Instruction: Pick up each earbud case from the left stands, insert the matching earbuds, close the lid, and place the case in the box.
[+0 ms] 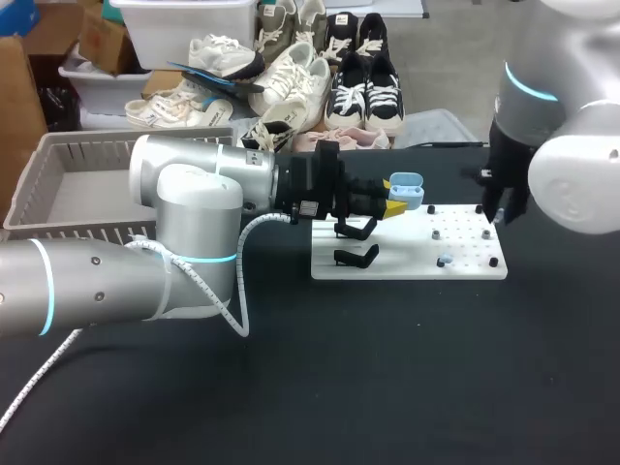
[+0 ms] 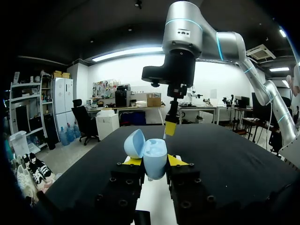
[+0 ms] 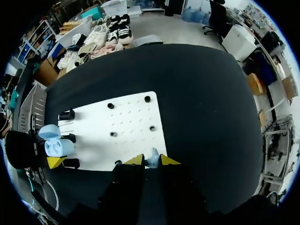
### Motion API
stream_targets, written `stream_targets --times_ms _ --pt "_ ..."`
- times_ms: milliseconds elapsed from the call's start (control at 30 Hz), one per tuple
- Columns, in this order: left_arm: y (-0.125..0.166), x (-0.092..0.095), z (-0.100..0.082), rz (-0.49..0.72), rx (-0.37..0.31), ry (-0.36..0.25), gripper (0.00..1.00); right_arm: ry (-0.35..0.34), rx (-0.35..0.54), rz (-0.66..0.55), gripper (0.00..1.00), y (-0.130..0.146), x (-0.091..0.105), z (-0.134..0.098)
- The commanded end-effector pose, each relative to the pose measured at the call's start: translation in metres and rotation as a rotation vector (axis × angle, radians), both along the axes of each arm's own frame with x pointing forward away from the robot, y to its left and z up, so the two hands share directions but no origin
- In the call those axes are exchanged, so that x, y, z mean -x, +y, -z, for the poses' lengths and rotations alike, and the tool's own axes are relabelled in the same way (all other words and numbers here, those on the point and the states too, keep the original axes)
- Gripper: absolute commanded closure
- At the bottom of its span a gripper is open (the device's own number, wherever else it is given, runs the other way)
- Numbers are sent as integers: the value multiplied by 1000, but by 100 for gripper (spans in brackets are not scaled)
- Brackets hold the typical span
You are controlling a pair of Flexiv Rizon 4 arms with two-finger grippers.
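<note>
Held the earbud case (image 2: 154,158) clamped between the left jaws, gripped on both flanks of its lower shell, with the lid (image 2: 135,143) swung open and leaning to one side just above them. Had the case lifted clear of the white board (image 1: 407,263), with the two black stands (image 1: 356,254) beside and below those jaws and bare of cases. Left the grey basket (image 1: 58,155) well behind them.

Pinched what looked like a small pale-blue earbud (image 3: 152,160) between the right jaws, tips pressed to it from either side, over the board's near edge. Found the right jaws hanging straight ahead of the left jaws, apart from the case and higher than its open mouth.

Judged the case light, rigid and glossy, rounded enough to twist or slip under an uneven squeeze. Judged the best hold low on the shell's flanks, away from hinge and lid, leaving the wells open from above. Judged the earbud tiny, hard and slick, best taken across its body with light pressure and its lower end free to seat. Counted the open lid as easily knocked shut.
</note>
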State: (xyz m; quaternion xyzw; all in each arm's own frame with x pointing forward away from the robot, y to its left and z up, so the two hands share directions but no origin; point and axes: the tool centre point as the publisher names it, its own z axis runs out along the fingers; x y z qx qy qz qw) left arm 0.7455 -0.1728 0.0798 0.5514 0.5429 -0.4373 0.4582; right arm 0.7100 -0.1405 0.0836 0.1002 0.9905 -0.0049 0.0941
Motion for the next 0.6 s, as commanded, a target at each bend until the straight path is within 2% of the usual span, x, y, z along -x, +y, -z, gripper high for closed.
stream_targets --times_ms 33,600 --pt "0 1 0 -4 1 -1 100 -10 38 192 100 13 11 -11" --pt "0 1 0 -4 1 -1 100 -42 35 307 100 37 24 -31"
